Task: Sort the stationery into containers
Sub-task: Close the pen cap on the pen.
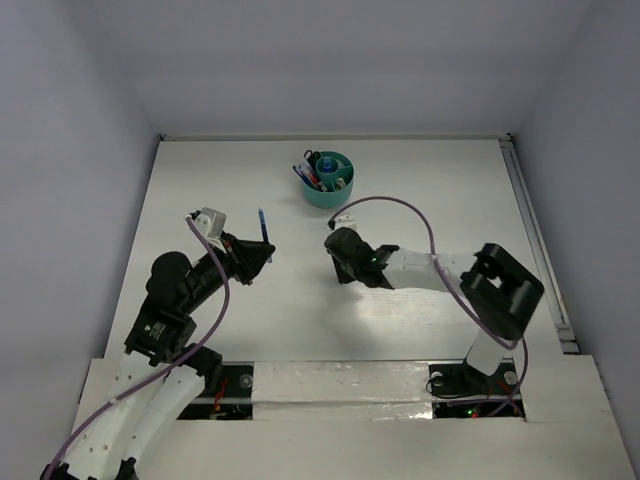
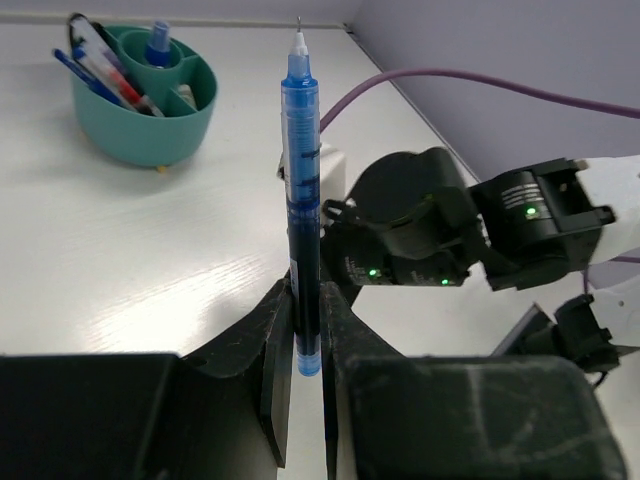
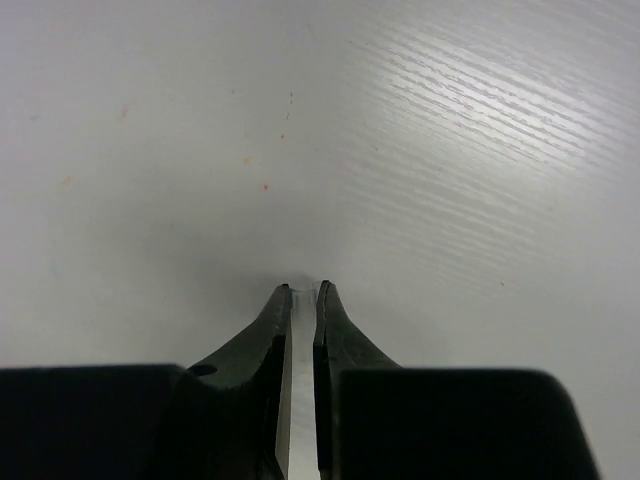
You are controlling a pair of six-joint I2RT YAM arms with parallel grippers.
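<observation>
Left gripper (image 2: 308, 296), clamped on one blue pen (image 2: 301, 200) held upright, well apart from teal divided cup (image 2: 150, 138) (several pens (image 2: 100, 75) already inside); right gripper (image 3: 303, 292), jaws nearly together, contents undeterminable.

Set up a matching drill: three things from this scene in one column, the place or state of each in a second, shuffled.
1. blue pen
2. teal cup
3. right fingers

A. far end of the table, pens inside
B. close together, low over bare white tabletop
C. upright, clamped between the left fingers

Pairs: 1-C, 2-A, 3-B
</observation>
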